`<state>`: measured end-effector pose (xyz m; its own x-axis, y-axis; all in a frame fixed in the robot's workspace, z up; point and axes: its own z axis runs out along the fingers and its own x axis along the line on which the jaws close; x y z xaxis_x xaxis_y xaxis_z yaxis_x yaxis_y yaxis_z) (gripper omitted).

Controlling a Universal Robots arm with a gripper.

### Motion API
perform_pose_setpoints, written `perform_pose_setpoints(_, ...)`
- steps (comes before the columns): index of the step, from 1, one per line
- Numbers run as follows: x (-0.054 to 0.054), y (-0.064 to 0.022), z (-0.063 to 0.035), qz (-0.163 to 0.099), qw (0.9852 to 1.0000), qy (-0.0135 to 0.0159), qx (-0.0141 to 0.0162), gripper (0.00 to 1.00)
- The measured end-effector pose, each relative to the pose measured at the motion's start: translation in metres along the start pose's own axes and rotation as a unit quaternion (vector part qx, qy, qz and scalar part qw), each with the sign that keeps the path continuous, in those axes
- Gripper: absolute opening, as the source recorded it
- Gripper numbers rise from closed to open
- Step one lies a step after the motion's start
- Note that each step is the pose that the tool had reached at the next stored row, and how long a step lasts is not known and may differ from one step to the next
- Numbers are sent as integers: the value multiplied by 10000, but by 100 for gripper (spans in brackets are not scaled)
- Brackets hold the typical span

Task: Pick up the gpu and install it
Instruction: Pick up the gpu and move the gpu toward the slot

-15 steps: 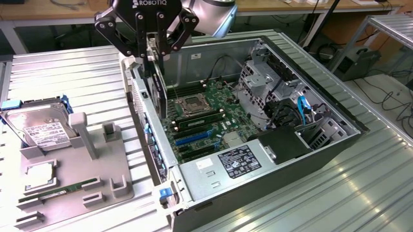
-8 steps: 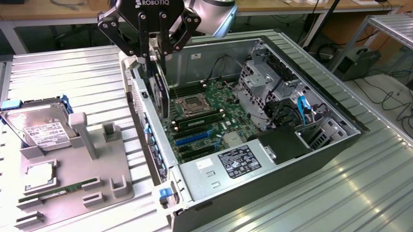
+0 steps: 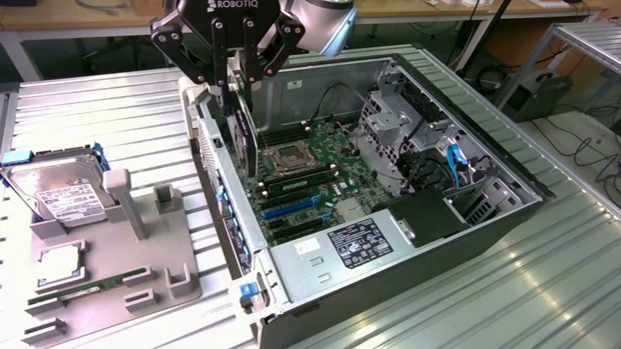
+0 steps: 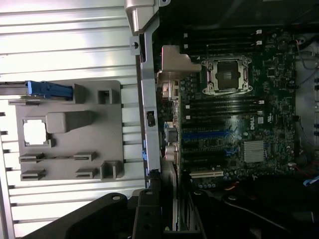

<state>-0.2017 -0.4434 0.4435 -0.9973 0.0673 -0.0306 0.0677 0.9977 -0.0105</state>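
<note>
Black and thin when seen edge-on, the gpu (image 3: 244,131) hangs upright with its silver bracket toward the exterior view's left. The gripper (image 3: 235,73) is clamped on the card's top edge, one dark finger on either face. The card sits inside the open case (image 3: 466,94), close beside the case's wall on the exterior view's left and over the motherboard (image 3: 321,163). Whether its lower edge touches the board I cannot tell. Just beside it lies the bare processor socket (image 3: 291,156), and further along the board are the blue slots (image 3: 291,209) and the labelled power supply (image 3: 339,247). Outside the case, on the exterior view's left, a grey tray (image 3: 145,262) rests on the ribbed metal table (image 3: 97,109). The tray holds a hard drive (image 3: 63,193), a processor chip (image 3: 60,263) and a slim green RAM stick (image 3: 92,286).
</note>
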Motion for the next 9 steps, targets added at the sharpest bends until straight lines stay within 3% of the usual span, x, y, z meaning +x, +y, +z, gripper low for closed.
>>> perform_pose_setpoints(9,-31,2,1,0,10000,0,4,26)
